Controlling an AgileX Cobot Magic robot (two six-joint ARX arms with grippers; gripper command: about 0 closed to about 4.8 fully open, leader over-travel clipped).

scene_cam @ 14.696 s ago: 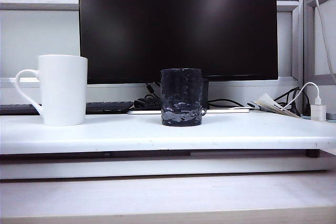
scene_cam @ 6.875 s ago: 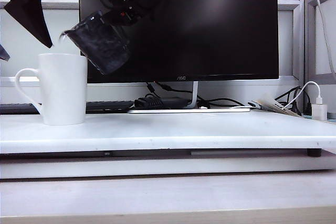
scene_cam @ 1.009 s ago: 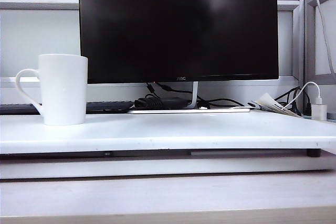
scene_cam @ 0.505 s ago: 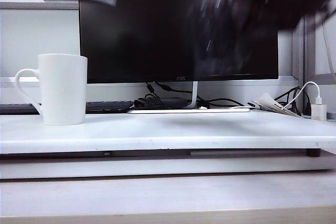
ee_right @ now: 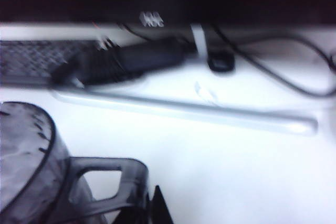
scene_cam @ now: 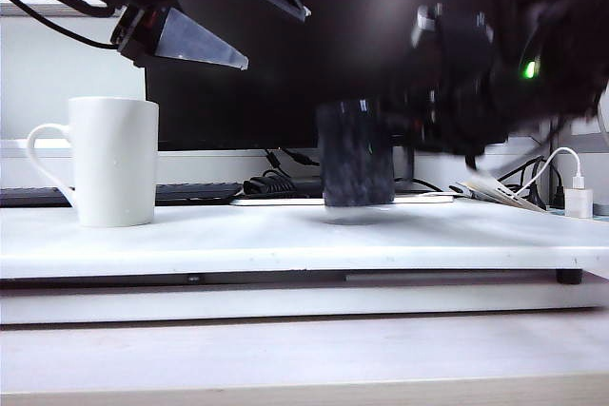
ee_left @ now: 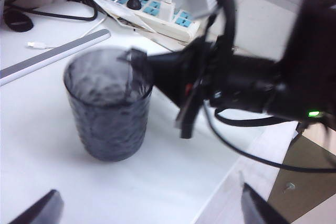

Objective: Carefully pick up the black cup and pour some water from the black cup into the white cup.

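The black cup [scene_cam: 355, 154] stands upright at the middle of the white table [scene_cam: 285, 244], just above it or on it; I cannot tell which. My right gripper [scene_cam: 404, 125] comes in from the right and is shut on the cup's handle [ee_right: 105, 182]. In the left wrist view the black cup [ee_left: 107, 111] shows from above with the right gripper [ee_left: 157, 72] at its rim side. No water can be made out. The white cup [scene_cam: 114, 164] stands at the left. My left gripper [scene_cam: 276, 40] hangs open above and to the right of the white cup, holding nothing.
A dark monitor [scene_cam: 285, 64] stands behind the cups, with a keyboard [scene_cam: 195, 193], cables and a power brick [scene_cam: 276, 184] at its foot. A white charger [scene_cam: 577, 202] and a power strip [ee_left: 157, 17] lie at the right. The table's front edge [scene_cam: 285, 273] is near.
Both arms have come into the exterior view. The right one brought the black cup across to the table's middle. The left gripper moved in over the upper left, now open.
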